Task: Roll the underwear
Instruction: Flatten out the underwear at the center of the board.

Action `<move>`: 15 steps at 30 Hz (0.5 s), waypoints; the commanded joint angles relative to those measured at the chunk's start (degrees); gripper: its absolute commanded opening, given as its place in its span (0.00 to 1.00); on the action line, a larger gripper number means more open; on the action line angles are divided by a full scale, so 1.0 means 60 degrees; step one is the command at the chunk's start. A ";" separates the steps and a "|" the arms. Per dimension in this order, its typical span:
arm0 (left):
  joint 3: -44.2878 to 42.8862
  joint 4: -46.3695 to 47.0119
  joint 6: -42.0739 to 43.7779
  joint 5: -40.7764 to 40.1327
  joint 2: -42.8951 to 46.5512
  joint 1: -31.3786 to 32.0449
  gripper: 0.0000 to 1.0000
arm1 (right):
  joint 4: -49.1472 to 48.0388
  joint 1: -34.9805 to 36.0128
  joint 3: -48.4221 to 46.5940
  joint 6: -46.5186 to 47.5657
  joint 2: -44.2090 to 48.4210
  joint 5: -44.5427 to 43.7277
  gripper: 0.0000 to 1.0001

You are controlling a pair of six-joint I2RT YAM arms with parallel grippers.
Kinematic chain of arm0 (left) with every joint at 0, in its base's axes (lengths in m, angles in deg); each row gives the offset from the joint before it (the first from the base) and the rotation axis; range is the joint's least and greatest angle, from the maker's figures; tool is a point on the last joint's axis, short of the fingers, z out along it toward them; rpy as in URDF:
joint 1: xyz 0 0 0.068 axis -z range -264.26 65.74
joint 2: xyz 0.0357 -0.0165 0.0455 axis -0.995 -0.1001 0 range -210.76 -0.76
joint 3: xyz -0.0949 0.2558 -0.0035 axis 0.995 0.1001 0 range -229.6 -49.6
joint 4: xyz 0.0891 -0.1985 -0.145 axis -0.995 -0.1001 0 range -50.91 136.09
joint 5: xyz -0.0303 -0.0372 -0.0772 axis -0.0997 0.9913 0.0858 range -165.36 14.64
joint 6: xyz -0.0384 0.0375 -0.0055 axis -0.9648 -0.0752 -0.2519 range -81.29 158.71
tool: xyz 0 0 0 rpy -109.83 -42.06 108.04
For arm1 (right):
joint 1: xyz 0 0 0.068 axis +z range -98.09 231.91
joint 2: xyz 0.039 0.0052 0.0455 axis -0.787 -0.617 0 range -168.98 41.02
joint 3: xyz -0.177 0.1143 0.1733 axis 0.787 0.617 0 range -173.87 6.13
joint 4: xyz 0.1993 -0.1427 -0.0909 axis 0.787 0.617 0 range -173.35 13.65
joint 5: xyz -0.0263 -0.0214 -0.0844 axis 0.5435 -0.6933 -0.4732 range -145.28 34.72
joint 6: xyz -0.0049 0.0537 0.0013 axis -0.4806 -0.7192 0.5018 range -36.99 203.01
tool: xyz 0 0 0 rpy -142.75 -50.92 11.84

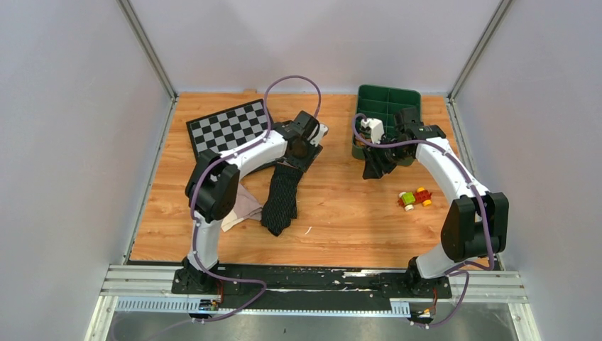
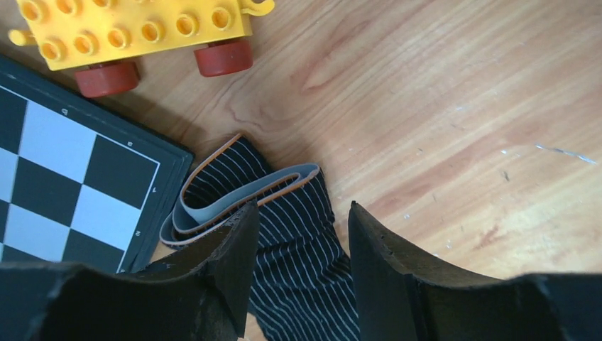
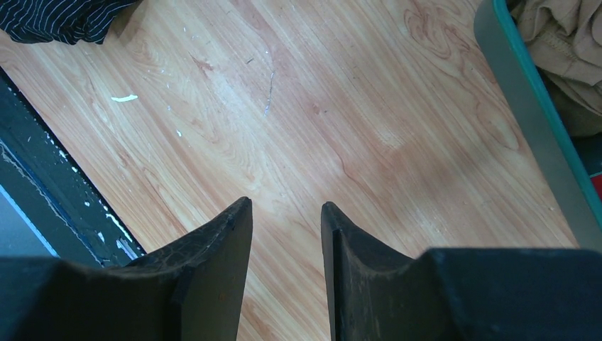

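The black pin-striped underwear (image 1: 280,195) lies stretched out on the table, its grey, orange-edged waistband (image 2: 241,193) folded at the far end. My left gripper (image 2: 302,220) is open and low over that end, with cloth between the jaws but not pinched; it also shows in the top view (image 1: 299,145). The pale pink-beige underwear (image 1: 243,206) lies to the left, partly under the left arm. The tan-brown underwear (image 3: 561,42) lies in the green bin (image 3: 529,121). My right gripper (image 3: 284,209) is open and empty above bare wood beside the bin (image 1: 376,165).
The checkerboard mat (image 1: 227,126) lies at the back left, its corner next to the waistband (image 2: 64,185). A yellow toy car with red wheels (image 2: 135,28) sits just beyond my left gripper. A small colourful toy (image 1: 415,198) lies at the right. The green bin (image 1: 387,106) stands at the back.
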 commanded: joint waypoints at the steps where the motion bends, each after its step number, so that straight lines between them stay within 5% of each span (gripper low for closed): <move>1: 0.0022 0.0598 -0.0589 -0.0729 -0.0408 0.0222 0.57 | -0.0363 -0.0084 -0.0126 -0.0189 0.0151 0.0294 0.41; 9: 0.0485 0.0907 0.0042 -0.1593 -0.0876 0.0241 0.48 | -0.0316 -0.0086 -0.0135 -0.0135 0.0064 0.0326 0.41; 15: 0.0187 0.0288 0.1193 -0.0058 -0.0585 0.0112 0.08 | -0.0214 -0.0086 -0.0231 -0.0048 0.0048 0.0248 0.41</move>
